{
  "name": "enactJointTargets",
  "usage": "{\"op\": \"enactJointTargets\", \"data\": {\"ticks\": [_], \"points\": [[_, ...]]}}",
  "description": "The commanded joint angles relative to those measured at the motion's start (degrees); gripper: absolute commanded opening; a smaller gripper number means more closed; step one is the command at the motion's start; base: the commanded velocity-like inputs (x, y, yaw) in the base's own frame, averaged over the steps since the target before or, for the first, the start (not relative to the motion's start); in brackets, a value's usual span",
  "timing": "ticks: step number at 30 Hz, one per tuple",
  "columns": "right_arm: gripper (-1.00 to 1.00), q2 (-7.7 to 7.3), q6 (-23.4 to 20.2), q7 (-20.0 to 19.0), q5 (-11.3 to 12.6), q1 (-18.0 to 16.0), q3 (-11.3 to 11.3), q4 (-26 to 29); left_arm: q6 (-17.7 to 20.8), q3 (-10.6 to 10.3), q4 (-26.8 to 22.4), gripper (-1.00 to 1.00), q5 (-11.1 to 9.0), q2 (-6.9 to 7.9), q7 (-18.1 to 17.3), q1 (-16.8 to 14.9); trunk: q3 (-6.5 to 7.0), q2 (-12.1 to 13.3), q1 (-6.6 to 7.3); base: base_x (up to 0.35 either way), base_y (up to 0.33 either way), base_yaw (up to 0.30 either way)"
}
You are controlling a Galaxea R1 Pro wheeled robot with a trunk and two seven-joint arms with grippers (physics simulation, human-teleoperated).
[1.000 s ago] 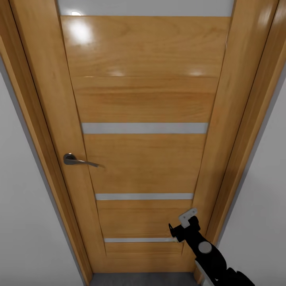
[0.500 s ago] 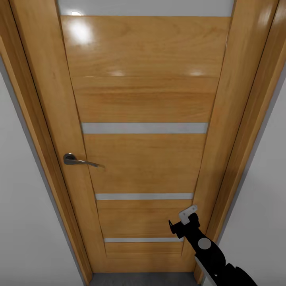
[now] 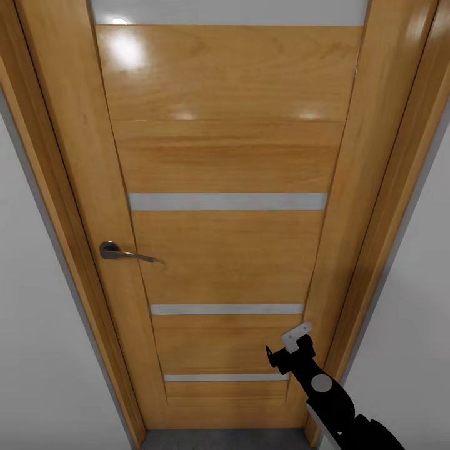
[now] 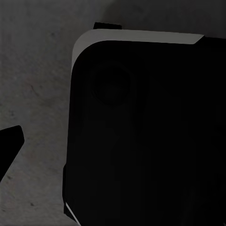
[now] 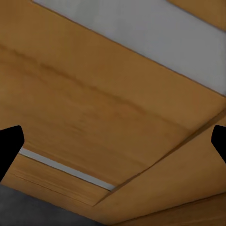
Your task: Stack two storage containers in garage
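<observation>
Close before the robot stands a shut oak door (image 3: 225, 206) with frosted strips and a metal lever handle (image 3: 125, 252) at its left. Over the last second the right pincer (image 3: 289, 357), near the door's lower right corner, has barely shifted; its fingers sit spread wide, holding nothing. I cannot tell the left pincer's state. Neither storage container is visible, so carrying appears yet to start.

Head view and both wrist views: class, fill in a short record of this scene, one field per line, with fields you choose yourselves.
Door: oak, shut, frosted strips across it
Handle: metal lever at the door's left edge
Right gripper: open, empty, raised near the door's lower right corner
Left gripper: one fingertip seen over grey concrete floor; state unclear
Walls: pale, both sides of frame
</observation>
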State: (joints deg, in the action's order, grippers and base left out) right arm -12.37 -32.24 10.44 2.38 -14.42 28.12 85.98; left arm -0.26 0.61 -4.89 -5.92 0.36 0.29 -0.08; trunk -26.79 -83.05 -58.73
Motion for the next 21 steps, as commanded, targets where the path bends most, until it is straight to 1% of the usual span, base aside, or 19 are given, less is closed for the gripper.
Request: {"op": "enactJointTargets", "data": {"ticks": [1, 9, 10, 14, 21], "points": [[1.0, -0.05, -0.3, 0.5, 0.3, -0.1, 0.2, 0.1, 0.0, 0.0, 0.0, 1.0, -0.6, -0.01, 0.0, 0.0, -0.06, 0.0, 0.0, 0.0, 0.0, 0.0], [1.0, -0.02, -0.2, 0.5, 0.2, -0.1, 0.2, 0.1, 0.0, 0.0, 0.0, 1.0, -0.6, -0.01, 0.1, 0.0, -0.06, 0.0, 0.0, 0.0, 0.0, 0.0], [1.0, 0.11, 0.1, 1.2, 0.2, -0.1, 0.2, 0.1, 0.0, 0.0, 0.0, 1.0, -0.6, 0.02, 0.1, 0.0, -0.06, 0.0, 0.0, 0.0, 0.0, 0.0], [1.0, 0.49, -0.2, 2.5, 0.1, -1.8, 0.3, 0.1, 0.0, 0.0, 0.0, 1.0, -0.6, 0.0, 0.1, 0.0, -0.06, 0.0, 0.0, 0.0, 0.0, 0.0], [1.0, 0.73, -0.3, 2.7, 0.1, -4.1, 0.4, 0.1, 0.0, -0.1, 0.0, 1.0, -0.6, 0.08, 0.1, 0.0, -0.06, 0.0, 0.0, 0.0, 0.0, 0.0]]}}
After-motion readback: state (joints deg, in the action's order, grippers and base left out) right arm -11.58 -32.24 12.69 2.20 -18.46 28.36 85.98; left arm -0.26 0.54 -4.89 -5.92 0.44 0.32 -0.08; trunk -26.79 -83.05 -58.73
